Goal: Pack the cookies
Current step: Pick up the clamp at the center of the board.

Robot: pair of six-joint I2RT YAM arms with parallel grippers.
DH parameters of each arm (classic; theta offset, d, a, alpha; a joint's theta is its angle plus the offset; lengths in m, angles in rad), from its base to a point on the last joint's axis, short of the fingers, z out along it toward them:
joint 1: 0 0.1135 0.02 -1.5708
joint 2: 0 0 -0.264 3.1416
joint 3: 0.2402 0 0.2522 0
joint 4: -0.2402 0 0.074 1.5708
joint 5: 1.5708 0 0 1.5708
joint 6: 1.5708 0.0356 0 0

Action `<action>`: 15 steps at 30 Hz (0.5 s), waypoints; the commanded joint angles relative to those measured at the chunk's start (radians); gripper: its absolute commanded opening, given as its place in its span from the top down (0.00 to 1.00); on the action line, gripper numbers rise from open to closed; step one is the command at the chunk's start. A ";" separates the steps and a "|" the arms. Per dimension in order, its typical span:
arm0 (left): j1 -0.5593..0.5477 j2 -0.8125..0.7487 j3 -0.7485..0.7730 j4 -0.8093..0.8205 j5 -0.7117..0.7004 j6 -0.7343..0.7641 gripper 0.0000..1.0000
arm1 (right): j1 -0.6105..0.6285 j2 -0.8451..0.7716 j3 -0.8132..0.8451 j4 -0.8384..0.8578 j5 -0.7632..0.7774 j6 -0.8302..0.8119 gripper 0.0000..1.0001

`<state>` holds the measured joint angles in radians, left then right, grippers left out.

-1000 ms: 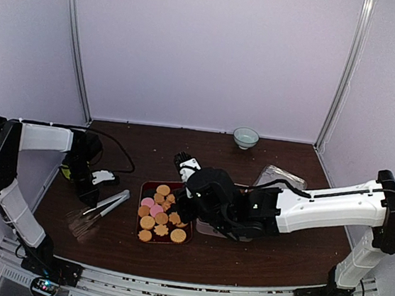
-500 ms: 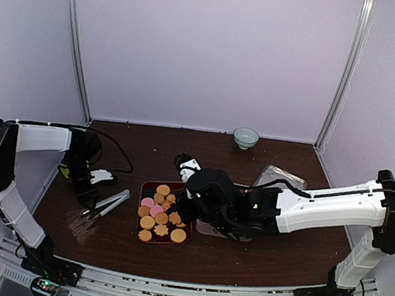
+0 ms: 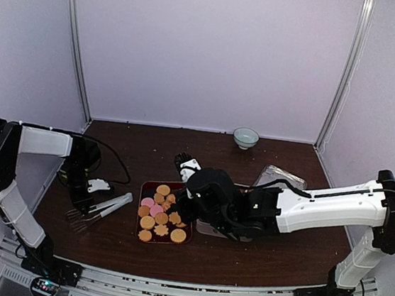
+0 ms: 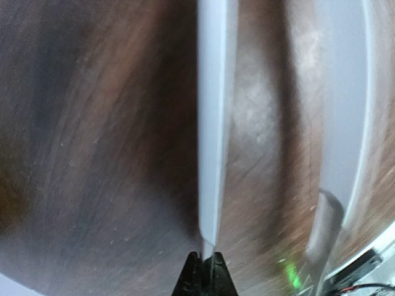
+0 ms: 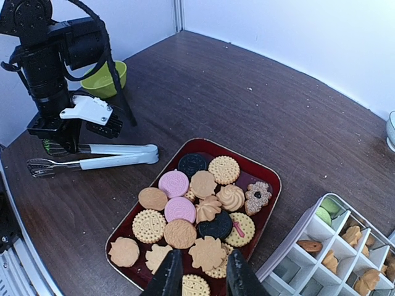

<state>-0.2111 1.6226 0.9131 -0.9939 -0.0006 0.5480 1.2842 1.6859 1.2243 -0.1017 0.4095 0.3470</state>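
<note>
Lilac walls close in a dark wooden desk. At its left edge the left arm is folded, with the left gripper pointing down and clenched. It seems to nip one blade of the metal tongs, though the blurred wrist view leaves that grip uncertain. From the right edge the right arm stretches across. The right gripper hovers, fingers parted and bare, over the right side of the red tray at mid-desk. The cookies crowd that tray: round golden, flower-shaped, two pink, two dark. A few more sit in the white divided box beside it.
</note>
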 commanded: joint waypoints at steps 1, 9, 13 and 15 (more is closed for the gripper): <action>0.002 0.013 0.080 -0.025 0.115 0.009 1.00 | -0.001 -0.060 -0.002 0.015 0.012 0.025 0.73; -0.032 -0.063 0.346 -0.248 0.537 0.030 1.00 | -0.096 -0.162 -0.129 0.249 -0.286 0.141 0.37; -0.091 -0.072 0.462 -0.336 0.723 0.063 1.00 | -0.160 -0.194 -0.206 0.446 -0.520 0.232 0.22; -0.143 -0.075 0.500 -0.367 0.807 0.081 1.00 | -0.179 -0.186 -0.210 0.509 -0.619 0.264 0.19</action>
<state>-0.2783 1.5753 1.3399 -1.2320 0.5285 0.5755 1.1366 1.5108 1.0370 0.1936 0.0544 0.5095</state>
